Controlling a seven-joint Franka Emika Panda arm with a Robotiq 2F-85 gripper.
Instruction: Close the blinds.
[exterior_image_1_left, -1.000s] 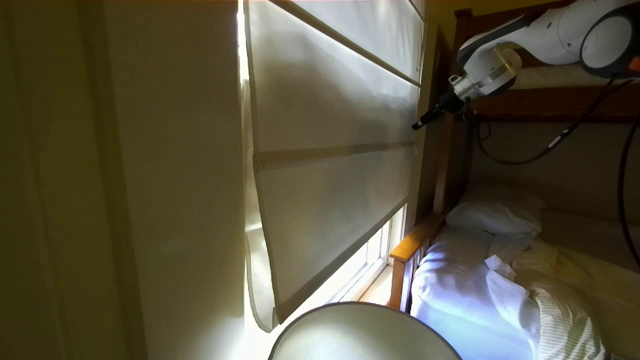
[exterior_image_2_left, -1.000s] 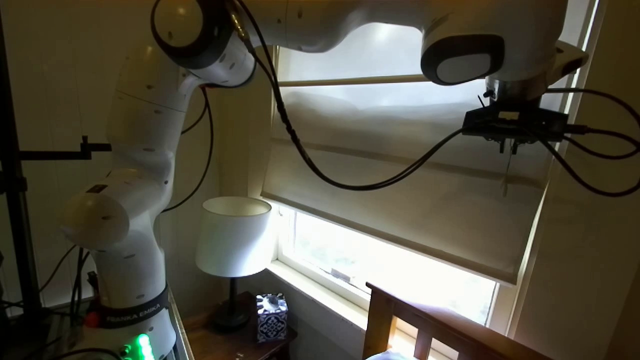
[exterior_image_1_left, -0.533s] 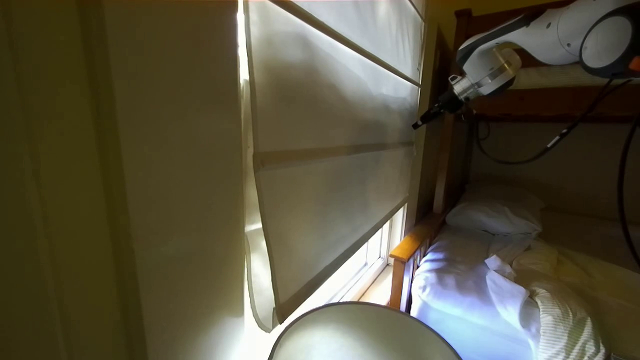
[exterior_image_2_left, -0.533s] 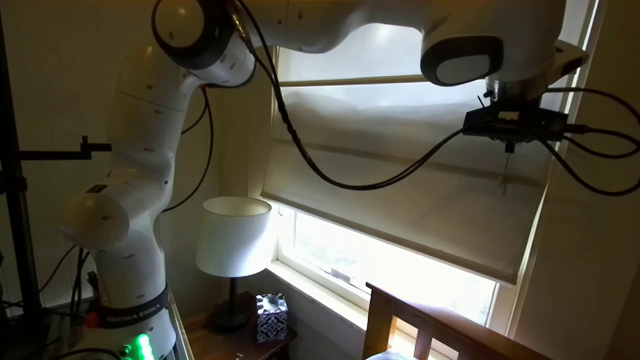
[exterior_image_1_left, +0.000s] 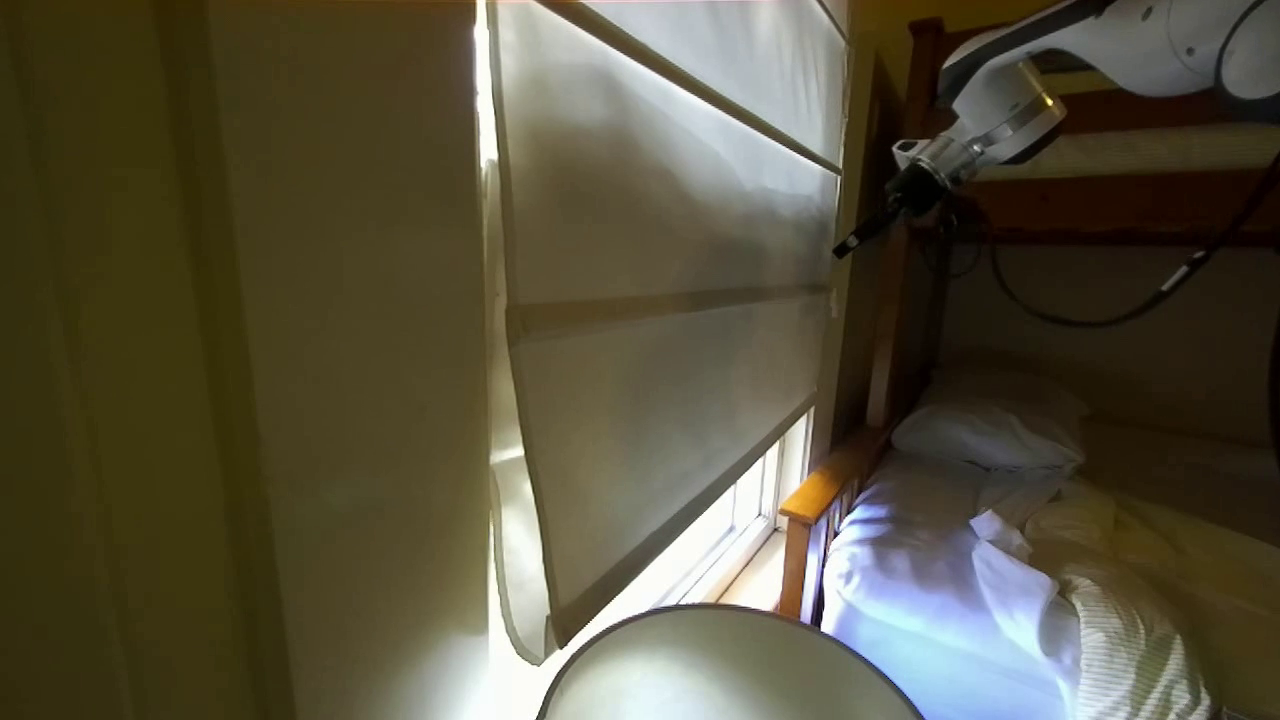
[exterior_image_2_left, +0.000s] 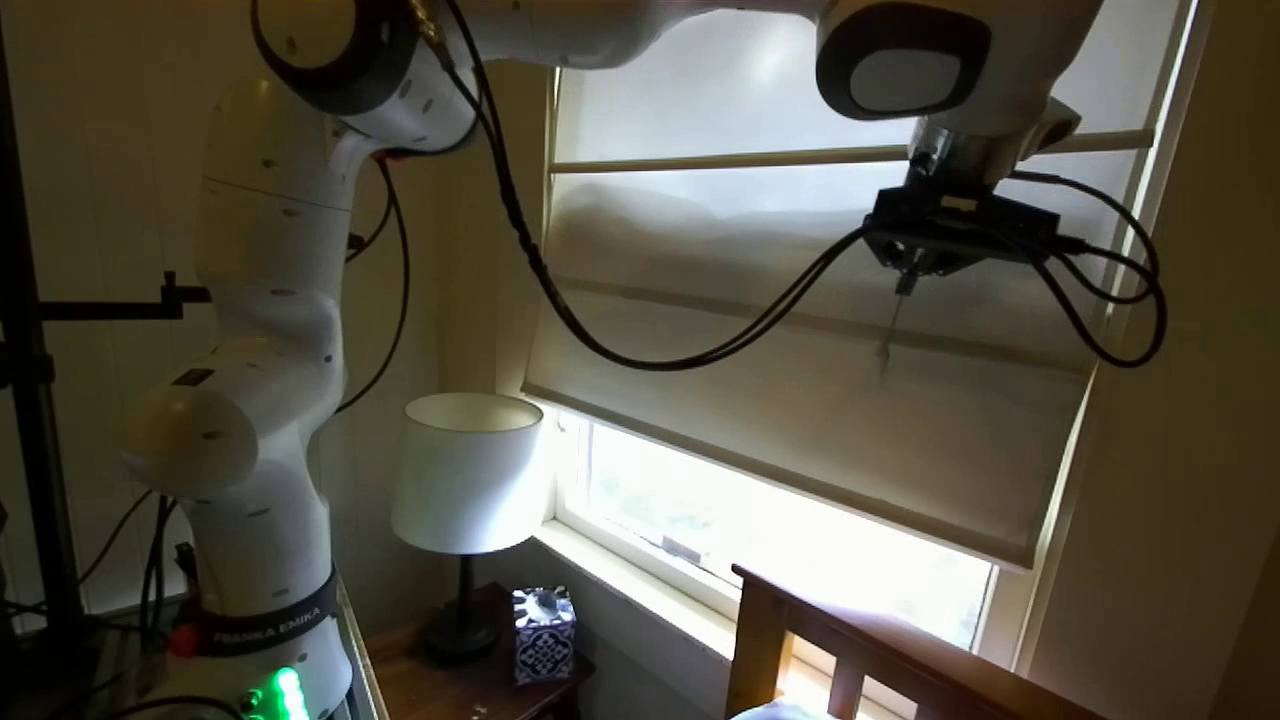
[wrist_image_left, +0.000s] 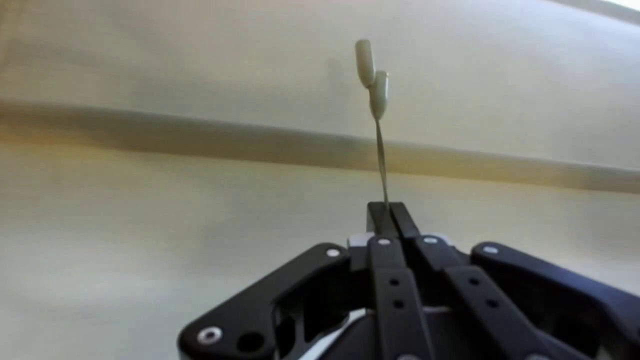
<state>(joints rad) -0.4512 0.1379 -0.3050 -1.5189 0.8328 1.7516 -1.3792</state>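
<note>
The blinds are a large cream fabric shade with horizontal battens, seen in both exterior views (exterior_image_1_left: 650, 240) (exterior_image_2_left: 700, 240). Their bottom edge hangs above the sill, with bright window below. They fill the background of the wrist view (wrist_image_left: 150, 225). My gripper (wrist_image_left: 387, 217) is shut on a thin cord (wrist_image_left: 381, 155). The cord ends in two small pale pulls (wrist_image_left: 379, 95) beyond the fingertips. In the exterior views the gripper (exterior_image_1_left: 840, 250) (exterior_image_2_left: 905, 285) is in front of the blinds' right part, apart from the fabric. The cord (exterior_image_2_left: 893, 320) hangs slanted below it. The cord's upper run is hidden.
A white lamp (exterior_image_2_left: 468, 480) and a patterned tissue box (exterior_image_2_left: 545, 640) stand on a dark wooden nightstand by the window. A wooden bed headboard (exterior_image_2_left: 760, 630) stands below the blinds. A bunk bed with white bedding (exterior_image_1_left: 900, 540) is beside the window. Cables loop below the arm.
The gripper fingers have shut on the cord. The arm has since moved left in an exterior view, slightly away from the blinds, and the cord has moved with it. The blinds look unchanged.
</note>
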